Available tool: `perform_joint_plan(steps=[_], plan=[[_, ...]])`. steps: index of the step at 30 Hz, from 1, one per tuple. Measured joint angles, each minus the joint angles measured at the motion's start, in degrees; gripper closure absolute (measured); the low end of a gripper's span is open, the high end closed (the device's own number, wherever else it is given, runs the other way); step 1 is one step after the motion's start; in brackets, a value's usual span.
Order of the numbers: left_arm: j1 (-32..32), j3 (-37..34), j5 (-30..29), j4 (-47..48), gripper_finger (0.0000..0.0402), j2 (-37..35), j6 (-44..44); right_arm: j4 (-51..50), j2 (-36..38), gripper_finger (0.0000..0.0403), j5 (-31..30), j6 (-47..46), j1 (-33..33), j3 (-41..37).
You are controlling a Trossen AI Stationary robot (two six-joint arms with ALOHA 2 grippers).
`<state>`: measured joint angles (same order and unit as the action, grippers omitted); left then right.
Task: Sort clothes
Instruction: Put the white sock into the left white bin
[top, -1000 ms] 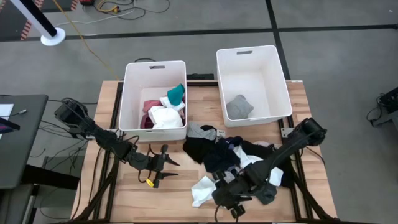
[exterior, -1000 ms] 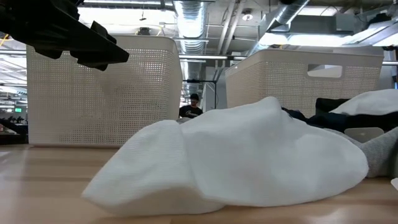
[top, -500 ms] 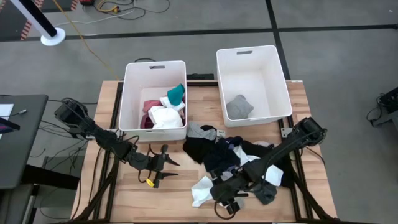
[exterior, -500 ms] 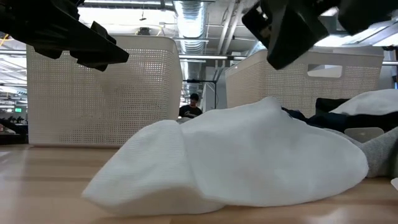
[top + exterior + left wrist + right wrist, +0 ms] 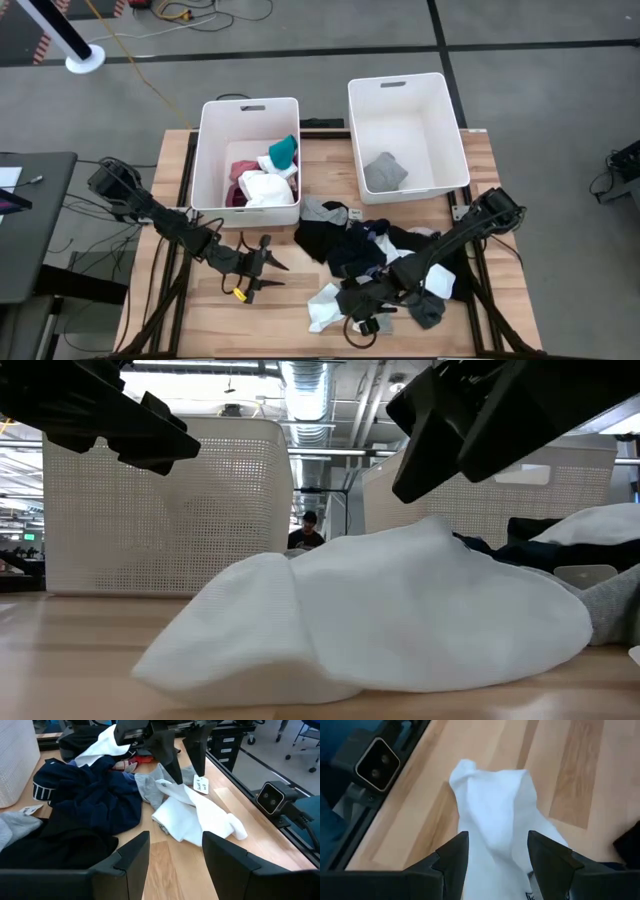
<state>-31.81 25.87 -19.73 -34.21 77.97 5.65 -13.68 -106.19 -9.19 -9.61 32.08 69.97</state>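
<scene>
Over the last second we see the right hand [image 5: 338,303] slide leftward along the near edge of the clothes [image 5: 375,250], arriving over the white garment [image 5: 325,305]; the left hand [image 5: 262,266] has not shifted. Right hand: fingers parted, nothing held, poised just above the white garment, which its wrist view shows between the finger tips [image 5: 492,815]. Left hand: fingers parted, empty, hovering over bare worktop [image 5: 200,310] near the left bin [image 5: 247,108]. The pile lies on the worktop in front of the two bins; the white garment sits at its near left edge, beside a grey piece [image 5: 150,785] with a paper tag [image 5: 200,784]. We judge the garment light, limp and prone to drape, so a pinch on the raised fold [image 5: 470,775] should lift it whole, though a neighbouring piece may drag along
</scene>
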Motion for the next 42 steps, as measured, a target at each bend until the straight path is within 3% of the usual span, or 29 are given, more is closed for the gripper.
perform_joint_plan(steps=[9,20,29,42], plan=[[0.0,0.0,0.0,0.06,0.0226,-0.02,-0.16,-0.27,-3.56,0.02,0.11,-0.33,-0.65,-0.09],[0.0,0.0,1.31,0.23,0.0226,-0.02,-0.24,-0.63,-5.97,0.0325,0.4,-0.92,-0.38,-0.11],[0.0,0.0,1.29,0.05,0.0226,-0.02,-0.66,-1.41,-5.11,0.0383,0.48,0.76,0.76,1.34],[-0.02,3.0,4.81,-0.2,0.0226,-0.02,-4.39,-12.96,-5.09,0.0401,-2.33,4.97,1.75,10.04]])
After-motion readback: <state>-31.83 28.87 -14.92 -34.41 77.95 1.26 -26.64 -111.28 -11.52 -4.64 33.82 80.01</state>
